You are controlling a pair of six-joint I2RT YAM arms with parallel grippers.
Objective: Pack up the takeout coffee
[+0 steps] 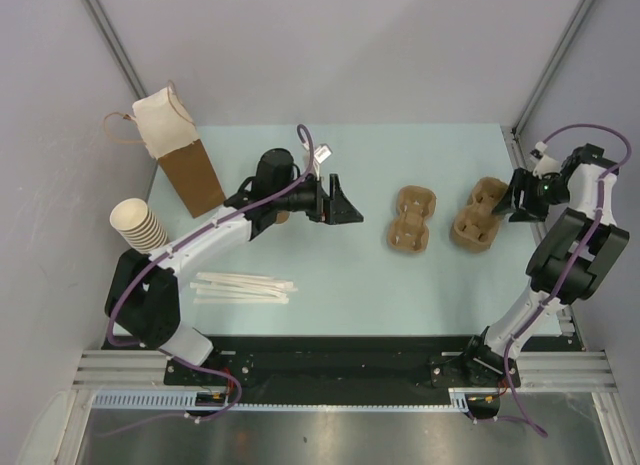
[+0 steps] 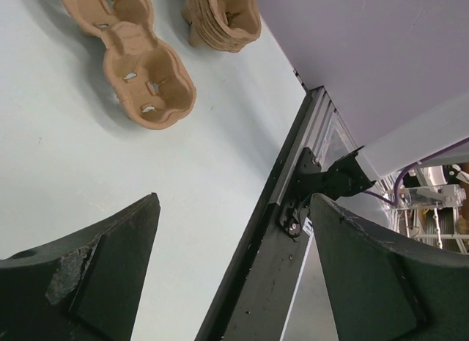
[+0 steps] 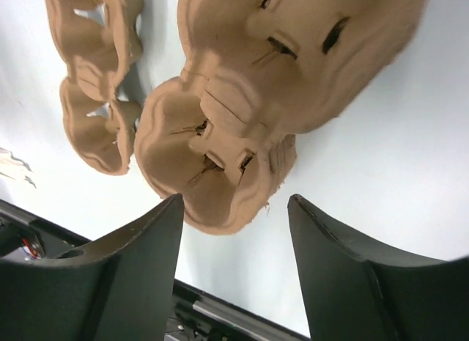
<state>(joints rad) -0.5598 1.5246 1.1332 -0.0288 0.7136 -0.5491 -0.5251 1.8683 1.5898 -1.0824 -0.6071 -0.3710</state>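
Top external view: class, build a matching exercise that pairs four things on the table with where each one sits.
Things:
1 cream cup stack
2 brown paper bag
3 white sticks
4 pulp cup carriers

Places:
A right of centre
B left edge, beside the left arm
C far left corner, standing
D near edge, lying flat

Pairs: 1-B; 2-C; 3-D; 4-A

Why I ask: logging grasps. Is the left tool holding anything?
No, the left tool is open and empty; the table shows through its gap.
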